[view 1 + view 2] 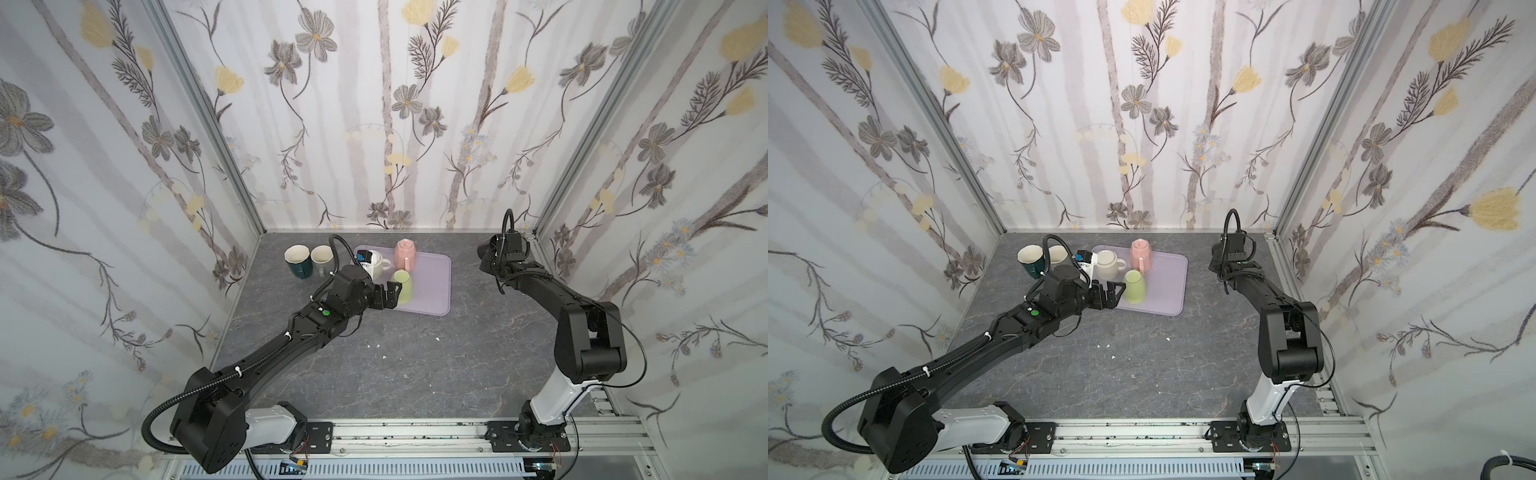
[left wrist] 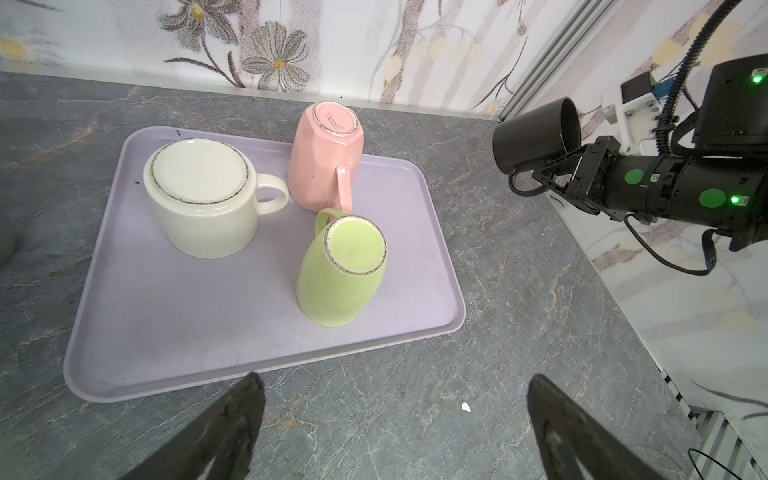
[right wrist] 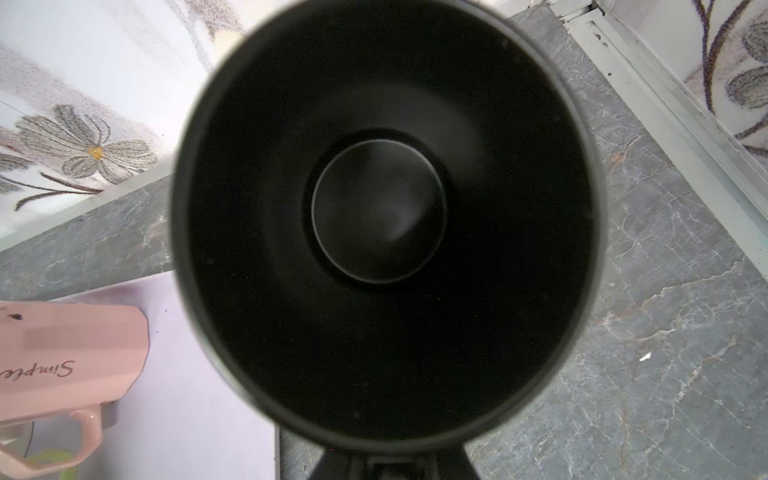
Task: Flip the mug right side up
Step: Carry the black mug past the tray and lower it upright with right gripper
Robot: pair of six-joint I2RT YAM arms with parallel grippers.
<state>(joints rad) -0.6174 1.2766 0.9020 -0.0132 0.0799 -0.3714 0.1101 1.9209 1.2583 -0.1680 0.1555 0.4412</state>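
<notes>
**Status:** partly complete, judging from the layout. A dark teal ceramic mug [image 1: 298, 261] and a grey ceramic mug [image 1: 322, 259] stand mouth-up beside the lavender plastic tray [image 2: 166, 332]. Three mugs sit base-up on the tray: a cream ceramic mug [image 2: 199, 199], a pink faceted ceramic mug [image 2: 324, 158] and a light green tapered ceramic mug [image 2: 343, 266].

**Right gripper** [image 2: 557, 174]: clamped on the handle of a matte black cylindrical mug [image 2: 536, 141]. The mug is in the air, roughly on its side. Its body projects just beyond the fingertips, with its mouth facing the wrist camera. Remaining steps: complete the rotation and set the mug down base-first.

**Left gripper** [image 1: 388, 293]: jaws fully spread, holding nothing. The green mug lies just ahead of the fingers [image 2: 232, 415], with no contact evident. Only bare worktop shows between them.
</notes>
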